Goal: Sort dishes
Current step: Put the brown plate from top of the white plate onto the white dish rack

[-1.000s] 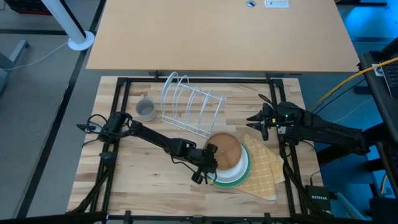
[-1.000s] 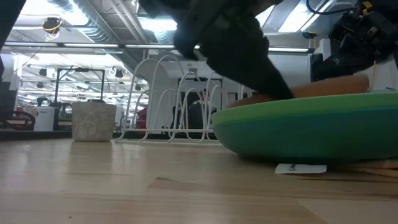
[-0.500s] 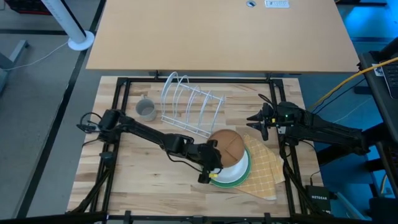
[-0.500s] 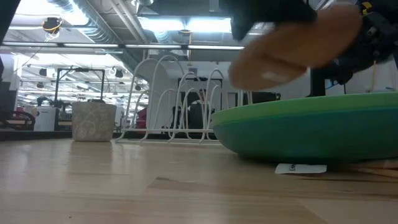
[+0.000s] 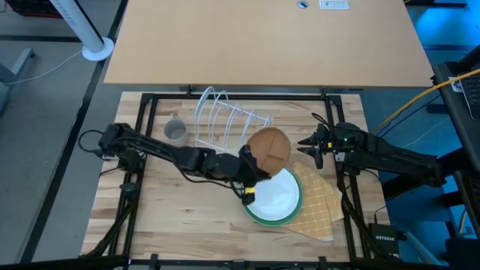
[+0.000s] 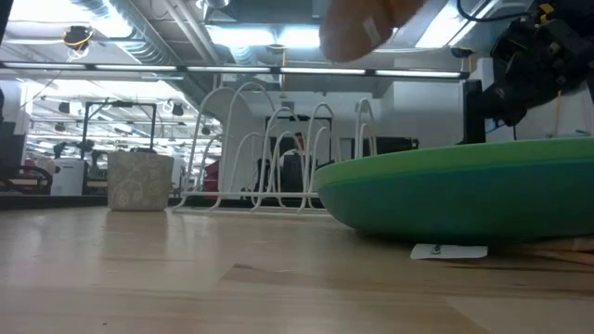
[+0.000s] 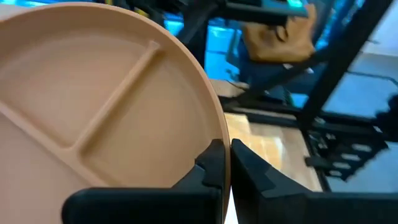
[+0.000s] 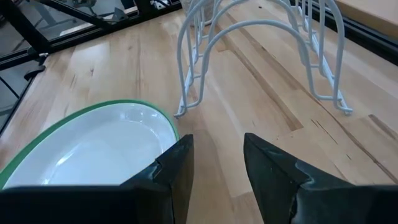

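My left gripper [image 5: 248,171] is shut on the brown divided plate [image 5: 271,148], which it holds in the air between the white wire rack [image 5: 225,124] and the plate stack. The plate also shows in the left wrist view [image 7: 106,99] and at the top of the low view [image 6: 367,26]. The light green plate [image 5: 274,197] with a white inside lies on the teal plate [image 6: 445,221], which rests on the yellow checked cloth [image 5: 321,202]. The grey mug [image 5: 175,131] stands upright left of the rack. My right gripper [image 5: 310,147] is open and empty at the right. My left gripper pinches the brown plate's rim [image 7: 219,130] between its two fingers, one finger [image 7: 211,167] on the divided face and the other [image 7: 252,177] behind the plate. The fingers come from the table's left. The plate is lifted clear of the stack and tilted.
The rack's wire loops [image 8: 261,50] stand just beyond the lifted plate, at the far middle of the table. Black frame rails [image 5: 146,120] run along the table's edges. Bare wood [image 5: 180,210] lies at the near left.
My left gripper has lifted the brown plate off the light green plate and carried it up and toward the far edge, nearer the rack. The plate has tipped from flat to tilted. The light green plate's white inside now shows.
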### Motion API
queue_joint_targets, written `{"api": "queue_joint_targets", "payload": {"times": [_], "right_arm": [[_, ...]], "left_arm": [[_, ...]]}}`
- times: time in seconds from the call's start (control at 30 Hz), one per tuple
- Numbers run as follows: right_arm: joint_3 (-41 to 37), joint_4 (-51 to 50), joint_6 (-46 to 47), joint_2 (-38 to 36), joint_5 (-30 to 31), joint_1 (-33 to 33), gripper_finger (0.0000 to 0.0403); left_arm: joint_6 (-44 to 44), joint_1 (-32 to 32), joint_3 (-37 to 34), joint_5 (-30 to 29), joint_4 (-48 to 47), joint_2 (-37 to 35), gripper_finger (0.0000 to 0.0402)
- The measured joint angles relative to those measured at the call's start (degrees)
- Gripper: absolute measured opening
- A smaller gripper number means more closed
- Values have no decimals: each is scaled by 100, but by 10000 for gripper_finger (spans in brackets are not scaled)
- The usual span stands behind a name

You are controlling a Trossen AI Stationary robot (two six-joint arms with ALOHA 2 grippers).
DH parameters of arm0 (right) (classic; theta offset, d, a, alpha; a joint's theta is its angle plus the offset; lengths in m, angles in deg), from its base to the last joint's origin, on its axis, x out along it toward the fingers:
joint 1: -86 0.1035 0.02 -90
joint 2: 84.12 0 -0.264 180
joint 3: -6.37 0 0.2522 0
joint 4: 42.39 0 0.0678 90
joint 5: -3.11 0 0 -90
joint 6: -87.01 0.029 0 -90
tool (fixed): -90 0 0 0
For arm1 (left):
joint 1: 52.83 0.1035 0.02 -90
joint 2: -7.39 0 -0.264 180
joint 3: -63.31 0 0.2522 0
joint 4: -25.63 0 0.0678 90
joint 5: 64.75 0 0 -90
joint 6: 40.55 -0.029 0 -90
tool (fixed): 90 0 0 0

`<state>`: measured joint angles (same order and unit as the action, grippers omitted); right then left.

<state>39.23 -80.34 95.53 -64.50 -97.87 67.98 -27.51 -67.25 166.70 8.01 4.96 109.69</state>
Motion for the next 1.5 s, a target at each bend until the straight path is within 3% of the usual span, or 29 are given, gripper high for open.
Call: {"api": "queue_joint_targets", "payload": {"times": [0.37,0.73,1.17,1.5], "right_arm": [[0,2,2,2,0,1,145],[0,0,0,2,0,0,145],[0,-8,0,2,-2,0,145],[-2,-8,2,1,-14,1,145]], "left_arm": [[760,711,-10,-55,111,-64,0],[1681,1412,-20,628,362,-61,0],[2154,1495,-34,813,438,342,0],[2710,1567,-501,825,1137,478,0]]}}
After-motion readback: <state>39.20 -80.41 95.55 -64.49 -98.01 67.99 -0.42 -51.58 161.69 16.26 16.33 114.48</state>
